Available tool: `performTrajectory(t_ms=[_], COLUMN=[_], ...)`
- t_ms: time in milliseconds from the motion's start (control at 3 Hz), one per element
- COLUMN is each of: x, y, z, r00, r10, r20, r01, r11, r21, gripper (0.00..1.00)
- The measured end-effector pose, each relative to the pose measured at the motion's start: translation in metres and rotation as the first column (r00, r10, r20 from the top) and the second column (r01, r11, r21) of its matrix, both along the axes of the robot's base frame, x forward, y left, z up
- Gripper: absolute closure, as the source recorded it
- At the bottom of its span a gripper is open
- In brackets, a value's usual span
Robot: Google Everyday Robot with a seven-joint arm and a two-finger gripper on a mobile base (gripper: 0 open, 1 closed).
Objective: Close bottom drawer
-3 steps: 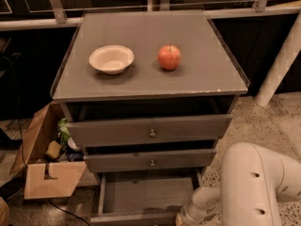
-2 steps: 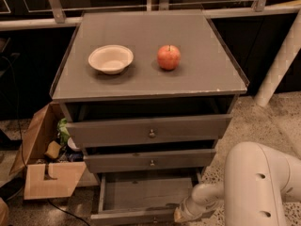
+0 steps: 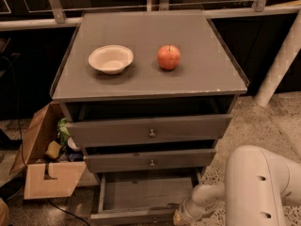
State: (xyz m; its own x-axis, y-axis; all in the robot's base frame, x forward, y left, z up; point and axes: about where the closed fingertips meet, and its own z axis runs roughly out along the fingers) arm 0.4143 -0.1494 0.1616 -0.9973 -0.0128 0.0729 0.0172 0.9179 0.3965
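The grey-brown cabinet (image 3: 150, 74) has three drawers, all pulled out. The bottom drawer (image 3: 141, 194) is the slimmest and stands open the furthest, its empty inside showing and its front rim (image 3: 131, 216) at the lower frame edge. My white arm (image 3: 258, 187) comes in from the lower right. My gripper (image 3: 181, 216) is at the right end of the bottom drawer's front, at the very bottom of the view. It is cut off by the frame edge.
A white bowl (image 3: 111, 59) and a red apple (image 3: 169, 57) sit on the cabinet top. The top drawer (image 3: 150, 131) and middle drawer (image 3: 150, 160) are partly open. An open cardboard box (image 3: 44, 166) with clutter stands on the floor at left. A white post (image 3: 282, 55) stands at right.
My arm and gripper have shifted slightly left toward the drawer's front right corner. The bottom drawer looks about as far open as before.
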Motion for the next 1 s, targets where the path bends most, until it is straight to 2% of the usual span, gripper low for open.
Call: performTrajectory(t_ms=[1000], x=[0.056], y=[0.025], z=[0.013], r00=[0.9947], r10=[-0.047], r20=[0.091], r01=[0.044], r11=[0.998], r21=[0.039], gripper=[1.0])
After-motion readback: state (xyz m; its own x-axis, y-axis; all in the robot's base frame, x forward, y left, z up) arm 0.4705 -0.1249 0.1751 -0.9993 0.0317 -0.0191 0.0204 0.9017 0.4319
